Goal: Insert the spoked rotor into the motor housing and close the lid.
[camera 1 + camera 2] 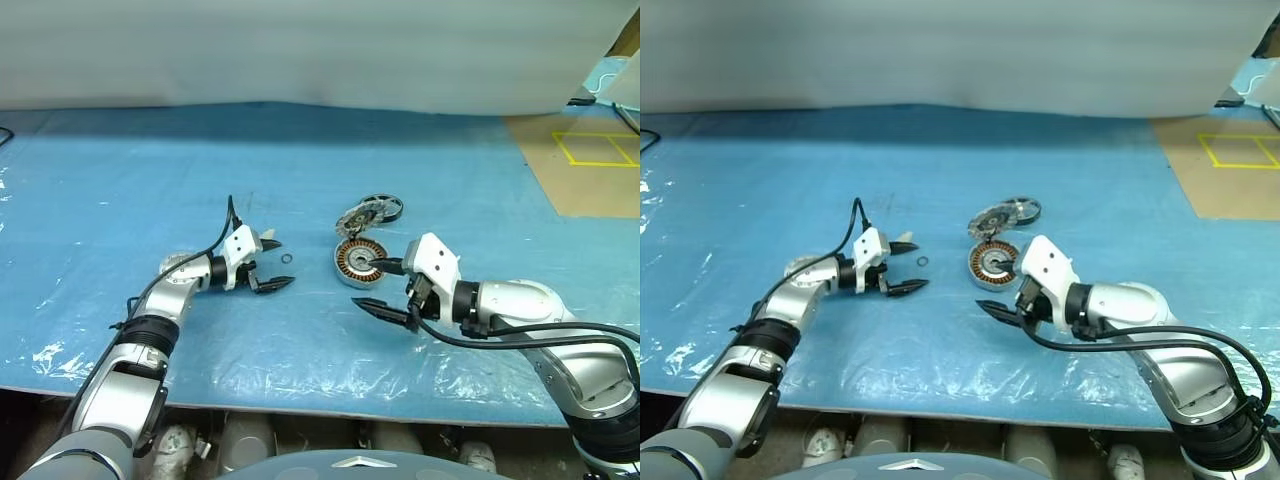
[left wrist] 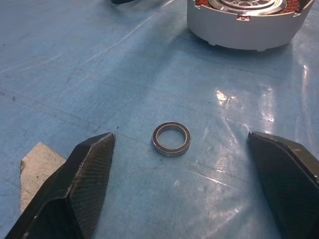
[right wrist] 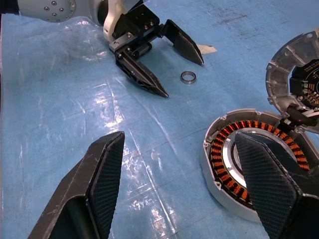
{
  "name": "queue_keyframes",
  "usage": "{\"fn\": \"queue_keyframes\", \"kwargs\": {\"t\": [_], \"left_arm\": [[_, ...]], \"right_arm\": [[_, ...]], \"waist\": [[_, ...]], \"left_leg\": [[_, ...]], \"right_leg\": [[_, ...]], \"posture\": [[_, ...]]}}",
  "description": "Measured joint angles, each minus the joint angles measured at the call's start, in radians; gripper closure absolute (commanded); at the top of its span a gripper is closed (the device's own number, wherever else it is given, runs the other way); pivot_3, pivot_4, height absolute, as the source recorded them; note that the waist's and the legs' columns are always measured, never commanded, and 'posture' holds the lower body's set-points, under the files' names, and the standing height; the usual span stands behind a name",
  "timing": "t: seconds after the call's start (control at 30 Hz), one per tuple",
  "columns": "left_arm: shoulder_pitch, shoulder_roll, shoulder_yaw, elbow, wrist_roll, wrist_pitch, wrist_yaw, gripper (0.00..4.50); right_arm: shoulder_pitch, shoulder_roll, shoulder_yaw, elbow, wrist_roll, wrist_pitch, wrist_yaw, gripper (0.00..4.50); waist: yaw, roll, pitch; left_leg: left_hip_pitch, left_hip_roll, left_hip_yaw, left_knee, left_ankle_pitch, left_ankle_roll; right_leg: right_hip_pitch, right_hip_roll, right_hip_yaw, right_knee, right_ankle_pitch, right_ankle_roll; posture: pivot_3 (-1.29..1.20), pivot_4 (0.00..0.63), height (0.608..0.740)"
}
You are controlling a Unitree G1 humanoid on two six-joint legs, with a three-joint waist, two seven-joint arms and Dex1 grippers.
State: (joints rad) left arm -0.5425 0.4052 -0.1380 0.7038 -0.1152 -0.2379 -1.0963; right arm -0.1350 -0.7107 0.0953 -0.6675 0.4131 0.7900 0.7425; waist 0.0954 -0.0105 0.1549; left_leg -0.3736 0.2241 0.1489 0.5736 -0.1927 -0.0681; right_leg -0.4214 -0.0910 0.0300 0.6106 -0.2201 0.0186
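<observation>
Copper-orange windings ring the silver-grey motor housing point(image 3: 251, 159) on a blue sheet point(image 1: 120, 190).

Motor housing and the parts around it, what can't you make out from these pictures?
- Motor housing: right wrist view, the right tool's finger covers part of its windings; left wrist view, cut off by the edge.
- Lid: right wrist view, cut by the edge.
- Spoked rotor: head views, too small for spoke detail.

This looks like a robotics lab or workshop. The tabletop point(image 1: 120, 190) is covered with a blue plastic sheet, taped in places. Beyond the right tool point(image 1: 385, 288) there is a brown patch point(image 1: 590, 185) with yellow tape marks point(image 1: 598, 148).
</observation>
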Motion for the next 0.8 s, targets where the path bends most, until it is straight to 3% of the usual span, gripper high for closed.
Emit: {"fn": "queue_keyframes", "kwargs": {"t": [0.5,0.63,0.8], "left_arm": [[-0.010,-0.054,0.017,0.043,0.005,-0.028,0.058,0.00],[-0.018,-0.060,0.018,0.054,0.006,-0.028,0.058,0.85],[-0.020,-0.058,0.017,0.059,0.007,-0.031,0.046,2.62]], "right_arm": [[-0.002,-0.006,0.012,0.023,-0.041,-0.030,-0.004,0.85],[0.000,-0.006,0.024,0.024,-0.049,-0.039,-0.007,0.82],[0.000,-0.006,0.030,0.024,-0.058,-0.042,-0.010,0.82]], "waist": [[0.003,0.001,-0.001],[0.003,0.001,-0.001],[0.002,0.001,-0.001]], "left_leg": [[0.002,-0.001,0.000,0.000,0.000,0.000],[0.002,-0.001,0.000,0.000,0.000,0.000],[0.002,-0.001,0.000,-0.001,0.000,0.000]], "right_leg": [[0.003,-0.001,0.000,-0.002,-0.001,-0.001],[0.003,-0.001,0.000,-0.002,-0.001,-0.001],[0.003,-0.001,0.000,-0.002,-0.001,-0.001]], "posture": [[0.00,0.150,0.740],[0.00,0.150,0.740],[0.00,0.150,0.740]]}}
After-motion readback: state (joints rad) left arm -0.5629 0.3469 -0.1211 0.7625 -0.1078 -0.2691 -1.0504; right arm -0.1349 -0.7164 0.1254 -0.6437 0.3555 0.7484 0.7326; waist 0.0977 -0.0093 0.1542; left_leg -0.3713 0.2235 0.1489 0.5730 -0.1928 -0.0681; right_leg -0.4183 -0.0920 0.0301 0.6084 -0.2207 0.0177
